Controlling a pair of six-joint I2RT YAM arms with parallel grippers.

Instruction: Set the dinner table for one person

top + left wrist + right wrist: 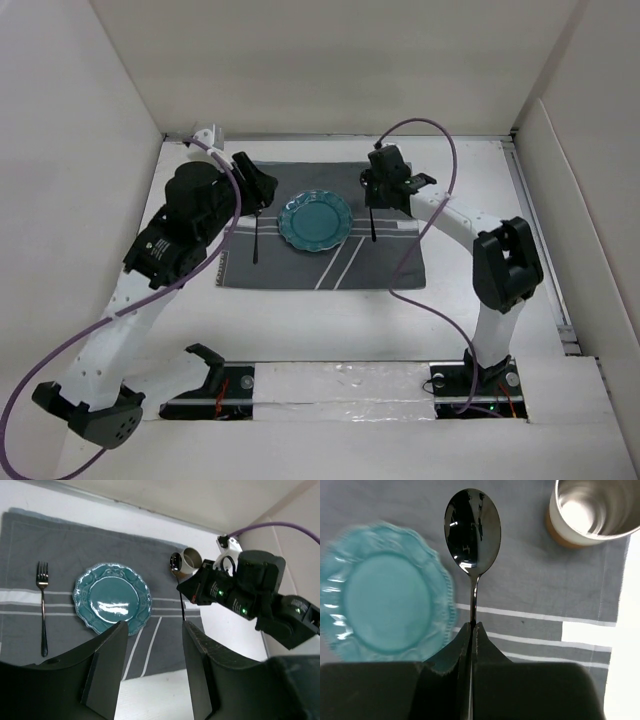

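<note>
The white dinner table [330, 320] carries a dark grey striped placemat [300, 270] with a teal plate [315, 220] at its middle. A fork [257, 240] lies left of the plate, tines pointing away. My right gripper [472, 626] is shut on the handle of a dark shiny spoon [472, 530], just right of the plate [385, 610]. I cannot tell whether the spoon rests on the mat. My left gripper [152, 630] hangs open and empty over the mat's left side, above the fork [43, 610].
A steel cup [592, 510] with a brown base stands at the mat's far right corner, just beyond the spoon bowl. White walls enclose the table at the back and sides. The right arm [240, 587] reaches over the mat's right edge.
</note>
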